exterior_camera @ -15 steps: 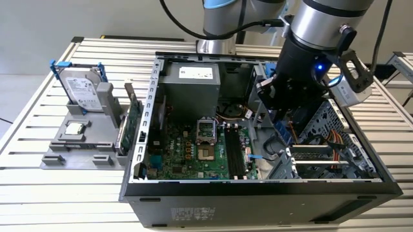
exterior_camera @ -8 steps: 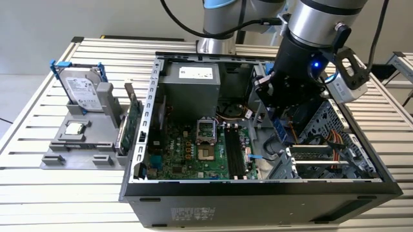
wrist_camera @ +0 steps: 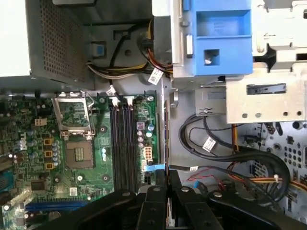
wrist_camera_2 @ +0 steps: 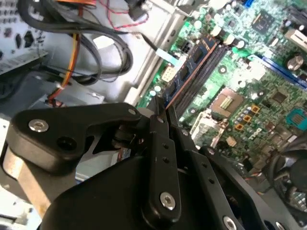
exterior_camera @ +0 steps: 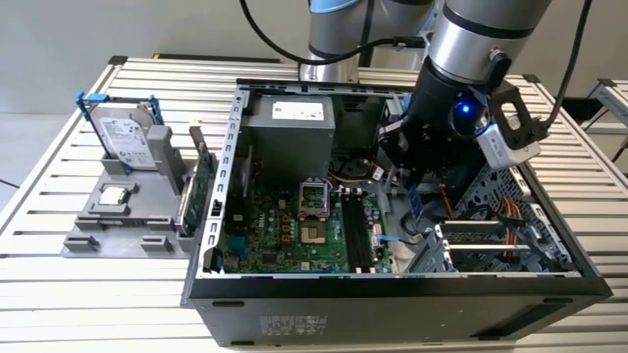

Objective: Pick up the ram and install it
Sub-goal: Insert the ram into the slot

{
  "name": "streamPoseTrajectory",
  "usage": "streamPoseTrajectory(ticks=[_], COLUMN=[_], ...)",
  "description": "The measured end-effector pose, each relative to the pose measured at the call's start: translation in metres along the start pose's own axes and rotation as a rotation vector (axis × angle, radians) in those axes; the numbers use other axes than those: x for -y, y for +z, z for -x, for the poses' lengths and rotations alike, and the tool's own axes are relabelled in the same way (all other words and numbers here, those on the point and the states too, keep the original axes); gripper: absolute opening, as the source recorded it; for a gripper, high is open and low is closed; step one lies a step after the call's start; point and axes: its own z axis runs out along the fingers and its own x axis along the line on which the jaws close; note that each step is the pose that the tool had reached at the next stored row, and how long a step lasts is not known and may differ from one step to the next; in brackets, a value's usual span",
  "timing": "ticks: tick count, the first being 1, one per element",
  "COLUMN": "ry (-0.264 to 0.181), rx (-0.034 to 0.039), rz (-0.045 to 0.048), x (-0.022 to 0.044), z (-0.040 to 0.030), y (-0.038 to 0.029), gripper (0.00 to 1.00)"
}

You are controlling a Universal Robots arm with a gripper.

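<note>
We see our black fingers (wrist_camera: pixel 165 189) clamped on the slim, bluish, long ram stick (wrist_camera: pixel 166 139), held edge-down over the case floor just right of the green motherboard (wrist_camera: pixel 29 139), at about three o'clock of its black memory slots (wrist_camera: pixel 123 143), so its edge can meet them.

Matt black plastic hand (wrist_camera_2: pixel 160 125); bare grey sheet-metal case (exterior_camera: pixel 393 283) around a glossy green motherboard (wrist_camera: pixel 57 158); ribbed pale metal bench (exterior_camera: pixel 59 294) under the case.
</note>
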Motion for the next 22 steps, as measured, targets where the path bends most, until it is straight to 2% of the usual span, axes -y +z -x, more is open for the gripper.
streamPoseTrajectory(ticks=[2,4,8,9,12,17,22], ry=[0.000,0.000,0.001,0.001,0.001,0.003,0.018], rx=[-0.0004,-0.0006,-0.0016,-0.0015,-0.0015,-0.0017,-0.0016], rz=[0.0046,0.0116,0.0272,0.0292,0.0291,0.0314,0.0335], x=[0.0016,0.0023,0.0025,0.0027,0.0029,0.0033,0.0037], z=[-0.0082,-0.0134,-0.0162,-0.0181,-0.0219,-0.0225,-0.0278], y=[0.0020,0.0044,0.0084,0.0116,0.0172,0.0189,0.0282], gripper=[0.00,0.00,0.00,0.00,0.00,0.00,0.00])
